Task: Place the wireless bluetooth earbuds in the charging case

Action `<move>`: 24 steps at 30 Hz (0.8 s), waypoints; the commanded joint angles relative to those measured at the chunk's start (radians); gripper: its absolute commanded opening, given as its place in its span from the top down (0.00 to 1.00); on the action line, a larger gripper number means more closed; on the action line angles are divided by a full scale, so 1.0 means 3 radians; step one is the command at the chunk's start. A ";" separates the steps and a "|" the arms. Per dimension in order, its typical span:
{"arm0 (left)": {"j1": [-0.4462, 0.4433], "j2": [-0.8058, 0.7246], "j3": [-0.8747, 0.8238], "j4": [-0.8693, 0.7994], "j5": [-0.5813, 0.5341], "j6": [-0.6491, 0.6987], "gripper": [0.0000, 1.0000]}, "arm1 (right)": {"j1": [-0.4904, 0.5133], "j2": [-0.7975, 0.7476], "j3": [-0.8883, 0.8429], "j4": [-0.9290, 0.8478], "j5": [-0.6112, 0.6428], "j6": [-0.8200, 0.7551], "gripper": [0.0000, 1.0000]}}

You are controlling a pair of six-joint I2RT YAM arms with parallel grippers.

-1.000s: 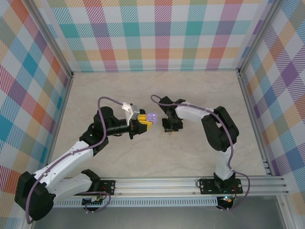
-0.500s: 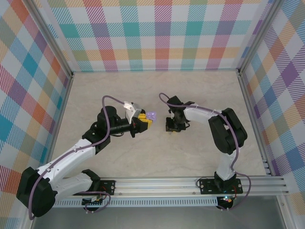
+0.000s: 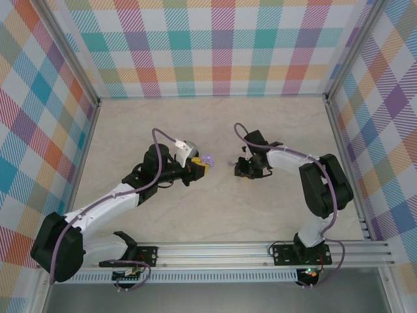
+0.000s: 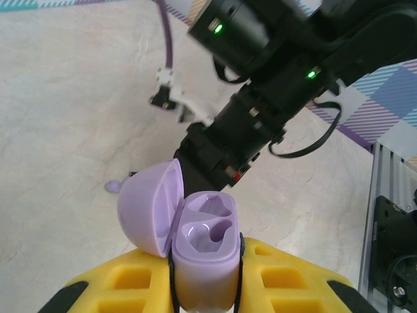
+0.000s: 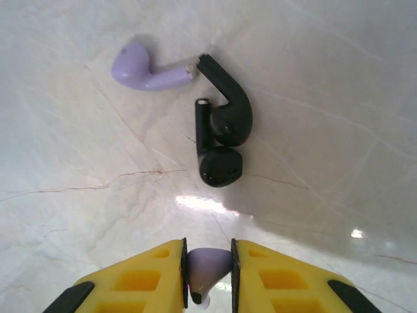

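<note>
The lavender earbud [image 5: 210, 266] is sitting pinched in the right gripper [image 5: 208, 251], hovering over the table [image 5: 65, 169]. It's looking tiny, light and slick, so pinching the bulb beats the stem imo. Meanwhile the left gripper [image 4: 205, 283] is clamping the open charging case [image 4: 203, 244] by its base.

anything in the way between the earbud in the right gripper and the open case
Nothing visible between the held earbud and the case: the left gripper holds it lid-open, both sockets empty. A loose lavender bud lies on the table.
</note>
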 commanded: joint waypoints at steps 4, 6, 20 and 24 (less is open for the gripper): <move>-0.0020 0.0221 0.0029 0.0120 -0.0092 -0.0151 0.78 | -0.0068 -0.0347 -0.0118 0.0202 -0.0339 -0.0020 0.76; -0.0016 0.0285 0.0034 0.0151 -0.0087 -0.0185 0.78 | -0.0077 -0.0440 -0.0148 0.0253 -0.0426 -0.0025 0.76; -0.0016 0.0513 -0.0055 0.0629 0.0060 -0.0266 0.78 | -0.0085 -0.1162 -0.0248 0.0689 -0.1075 0.0034 0.76; -0.0014 0.0567 -0.0061 0.0779 0.0173 -0.0215 0.78 | -0.0082 -0.1305 -0.0225 0.0796 -0.1263 0.0080 0.76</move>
